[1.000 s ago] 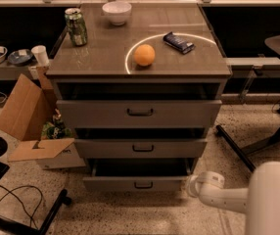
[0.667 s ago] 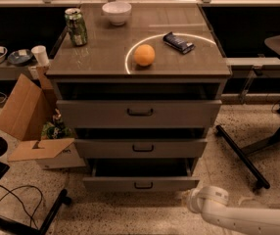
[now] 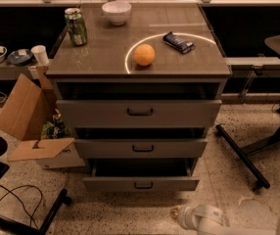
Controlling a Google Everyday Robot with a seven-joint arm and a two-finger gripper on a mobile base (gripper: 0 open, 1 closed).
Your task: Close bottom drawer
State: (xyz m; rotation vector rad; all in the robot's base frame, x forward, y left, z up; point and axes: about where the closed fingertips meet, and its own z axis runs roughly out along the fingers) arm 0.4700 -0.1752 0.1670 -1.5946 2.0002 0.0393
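Three drawers are standing open on the cabinet (image 3: pixel 105 58). The bottom drawer (image 3: pixel 141 183) is the lowest, its front jutting nearest to me, with a dark strip of tray showing behind it and a small handle (image 3: pixel 143 185) at centre. The gripper (image 3: pixel 180 213) is hanging low at the near edge, a little right of the drawer's middle and nearer than its front, apart from it and making no contact. I am not able to tell whether it is apart or together. An orange (image 3: pixel 144 55), a can (image 3: pixel 76 27) and a bowl (image 3: pixel 116 11) are sitting on top, well away from the job.

I am judging this to be the approach step, with the closing not yet begun. The next move, as I am reading it, is to bring the gripper square against the front panel near the handle. Then it pushes straight towards the far side until the front is sitting flush. An off-centre push is risking a skewed, jammed tray.
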